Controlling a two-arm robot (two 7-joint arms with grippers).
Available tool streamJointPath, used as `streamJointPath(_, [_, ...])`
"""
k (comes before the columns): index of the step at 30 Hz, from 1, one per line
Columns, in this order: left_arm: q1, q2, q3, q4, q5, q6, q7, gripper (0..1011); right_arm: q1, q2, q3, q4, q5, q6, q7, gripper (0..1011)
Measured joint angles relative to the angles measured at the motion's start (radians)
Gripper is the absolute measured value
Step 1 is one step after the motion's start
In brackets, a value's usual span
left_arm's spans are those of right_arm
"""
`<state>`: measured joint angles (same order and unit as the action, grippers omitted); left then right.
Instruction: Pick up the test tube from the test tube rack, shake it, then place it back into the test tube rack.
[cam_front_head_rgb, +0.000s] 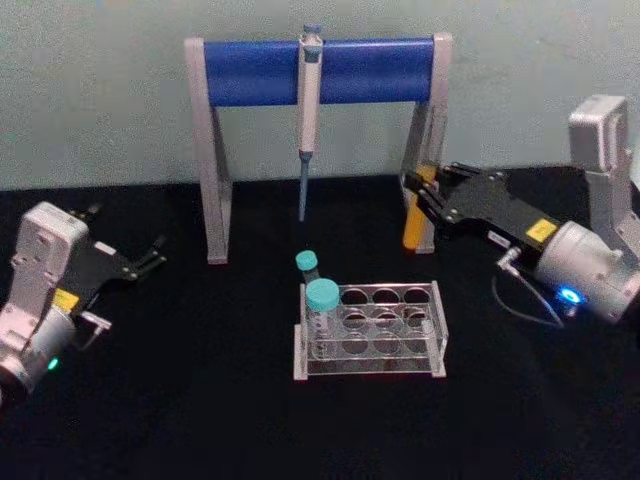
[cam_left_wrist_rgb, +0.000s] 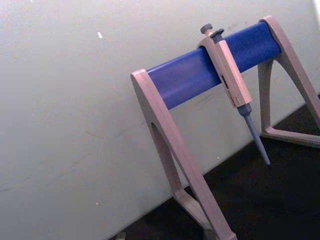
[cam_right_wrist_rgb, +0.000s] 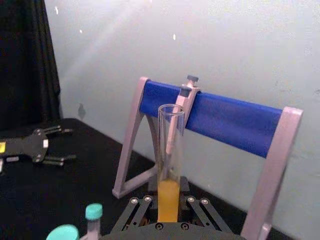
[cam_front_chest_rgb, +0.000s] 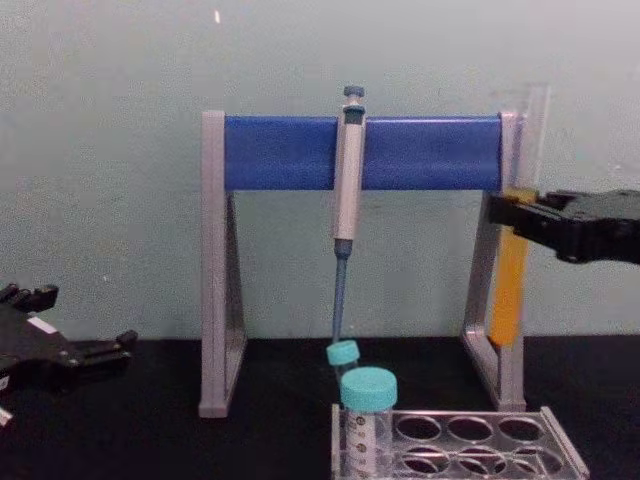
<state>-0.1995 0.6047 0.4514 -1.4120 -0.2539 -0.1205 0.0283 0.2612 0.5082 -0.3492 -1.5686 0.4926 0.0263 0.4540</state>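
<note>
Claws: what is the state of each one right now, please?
Left claw: open, holding nothing.
Right claw: closed on the test tube, which stands upright.

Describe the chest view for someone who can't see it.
The right gripper holds the test tube, part-filled with orange-yellow liquid, upright in the air by the right leg of the pipette stand. Below stands the test tube rack with two teal-capped tubes; a pipette hangs from the stand, and the left gripper is open at the left edge.

Pipette (cam_front_head_rgb: 310, 100) hangs on blue-barred stand (cam_front_head_rgb: 250, 72) (teal-capped tubes (cam_front_head_rgb: 322, 295) in front).
</note>
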Motion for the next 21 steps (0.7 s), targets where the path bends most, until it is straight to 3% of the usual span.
streamJointPath(6, [0.0,0.0,0.0,0.0,0.0,0.0,0.0,1001,-0.065,0.044,0.018,-0.074,0.017,0.024,0.013,224])
streamJointPath(12, [0.0,0.0,0.0,0.0,0.0,0.0,0.0,1001,-0.09,0.059,0.006,-0.109,0.046,0.041,0.046,224])
streamJointPath(16, [0.0,0.0,0.0,0.0,0.0,0.0,0.0,1001,-0.079,0.046,-0.021,-0.103,0.061,0.042,0.065,224])
streamJointPath(21, [0.0,0.0,0.0,0.0,0.0,0.0,0.0,1002,-0.036,0.003,-0.058,-0.053,0.064,0.02,0.072,223])
